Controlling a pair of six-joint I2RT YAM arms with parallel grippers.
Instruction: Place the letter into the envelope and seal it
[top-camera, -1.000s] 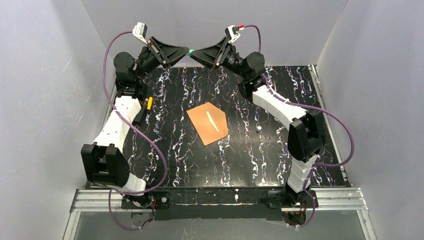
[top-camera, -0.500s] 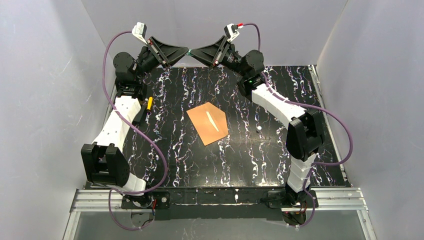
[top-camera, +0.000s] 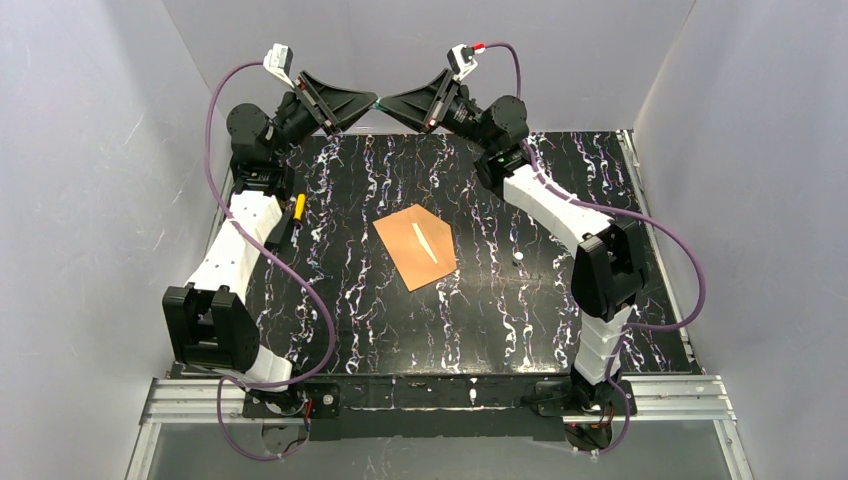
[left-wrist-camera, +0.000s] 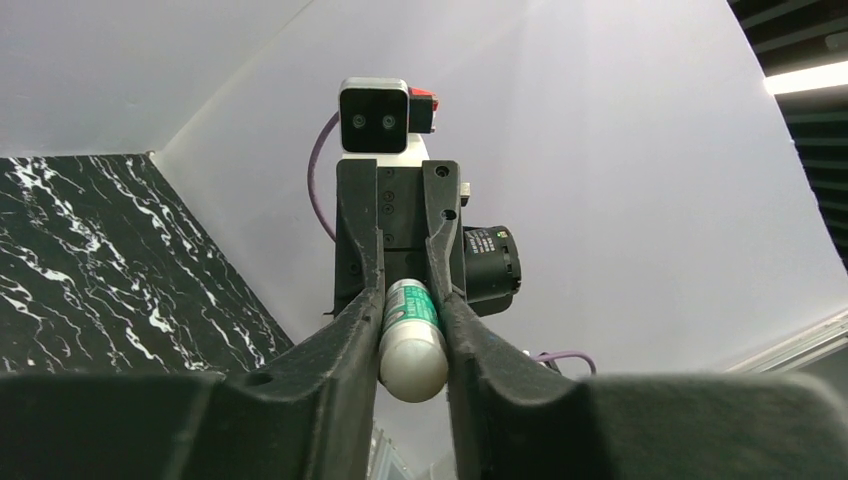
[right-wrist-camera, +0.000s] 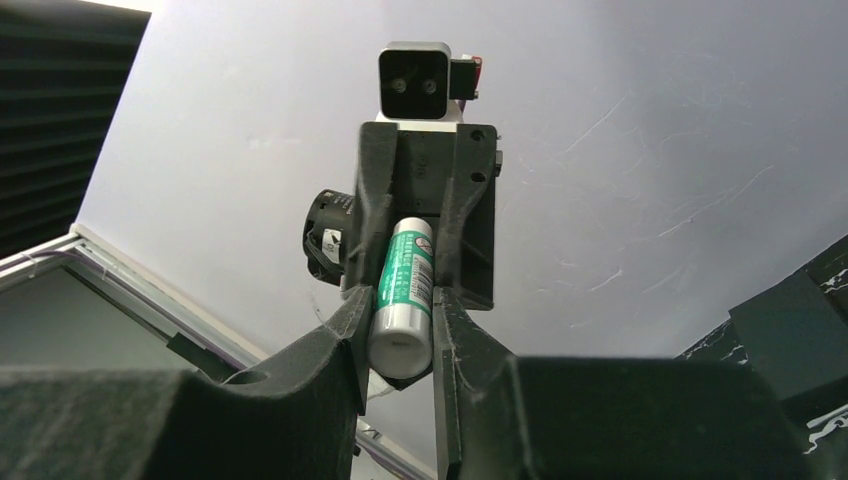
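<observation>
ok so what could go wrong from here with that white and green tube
1. Left gripper and right gripper both pinch the white and green tube high above the black marbled table, tips nose to nose; if either grip slips, it may drop.
2. They sit very close, so a twist could knock them together.
3. The orange-brown paper envelope lies unheld and might slide.

The orange-brown envelope (top-camera: 402, 240) lies flat and skewed, pointed end toward the far side.
</observation>
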